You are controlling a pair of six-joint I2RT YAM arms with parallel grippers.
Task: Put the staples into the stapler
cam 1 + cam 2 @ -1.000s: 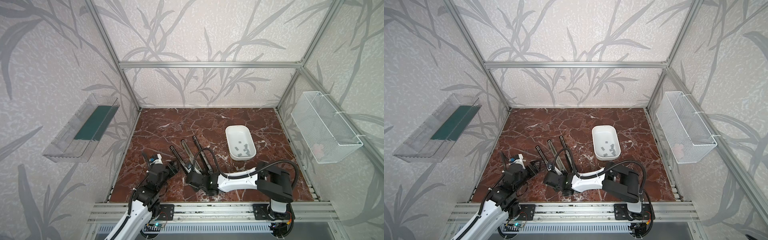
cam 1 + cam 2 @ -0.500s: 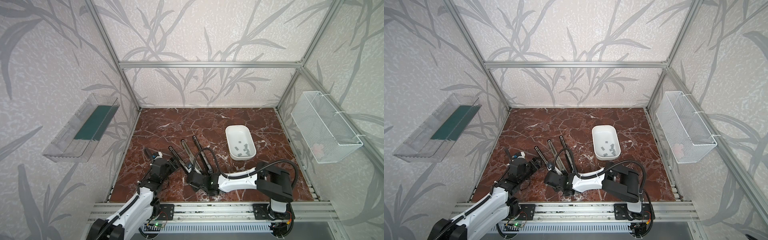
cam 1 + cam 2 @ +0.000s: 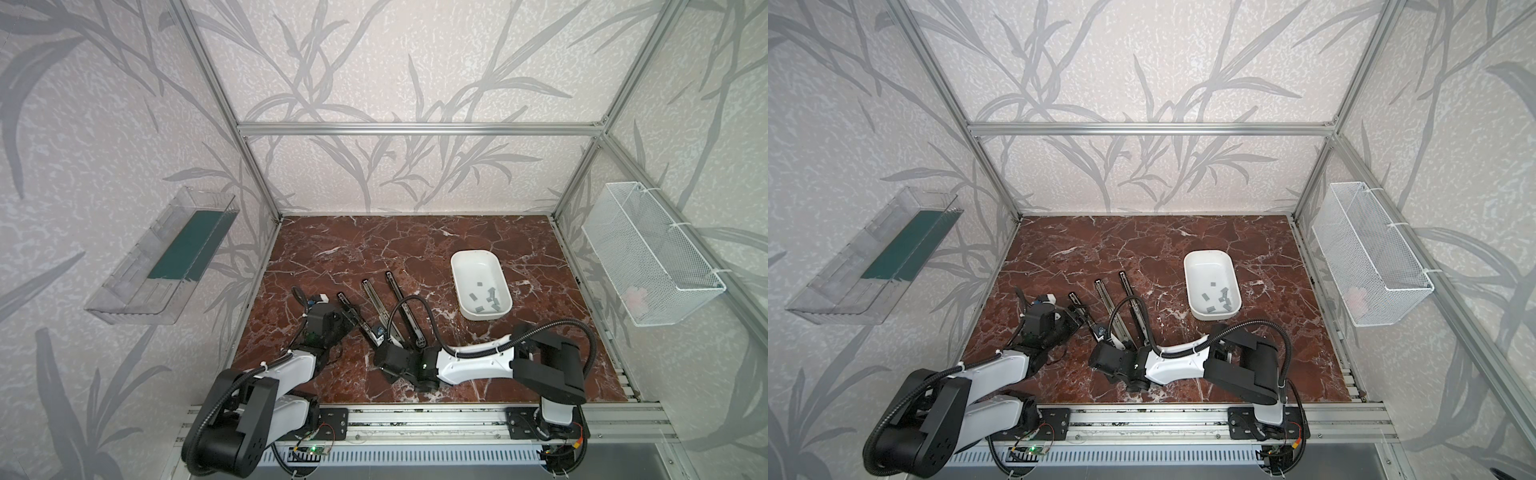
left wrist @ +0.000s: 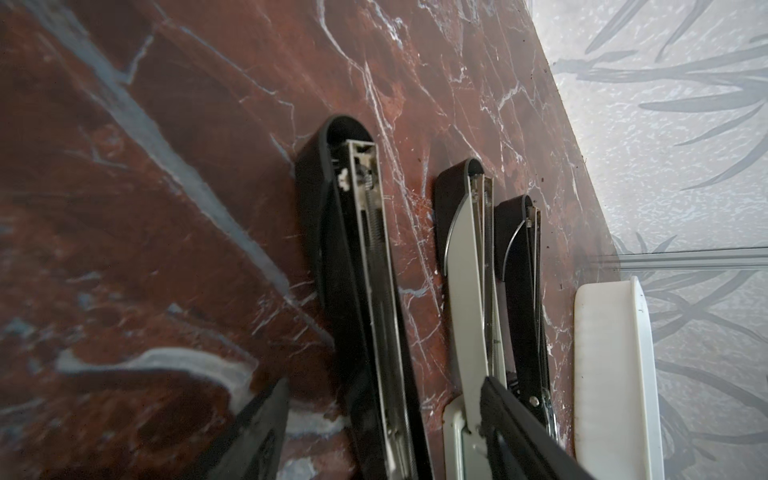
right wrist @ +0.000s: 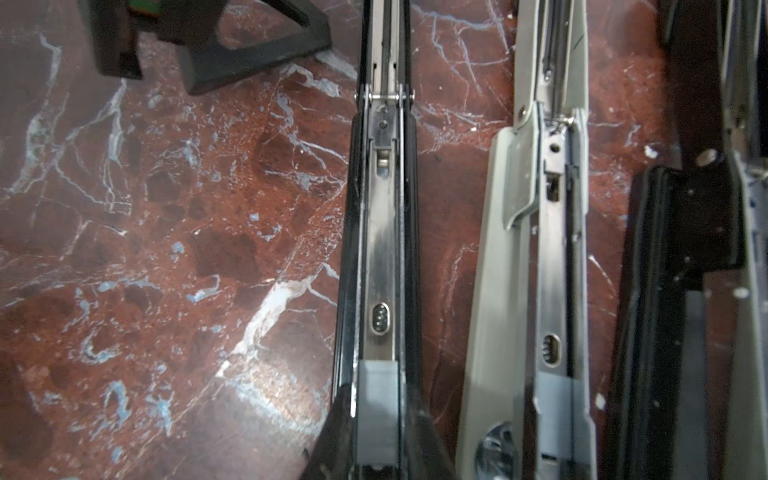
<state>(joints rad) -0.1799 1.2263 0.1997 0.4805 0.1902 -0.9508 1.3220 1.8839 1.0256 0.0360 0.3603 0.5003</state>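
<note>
Seating step, likely: right tool (image 5: pixel 376 419) pinched on staple strip (image 5: pixel 377 386) lying inside black stapler (image 5: pixel 380 232). Left tool (image 4: pixel 384 399) agape, empty, straddling same stapler. Next: release cleanly, fold stapler shut.

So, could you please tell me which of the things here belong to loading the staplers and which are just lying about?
For the job: black stapler, grey stapler, second black stapler, staples, their tray.

Just lying about: clear wall shelf, green item in it, wire basket, pink thing in it.
</note>
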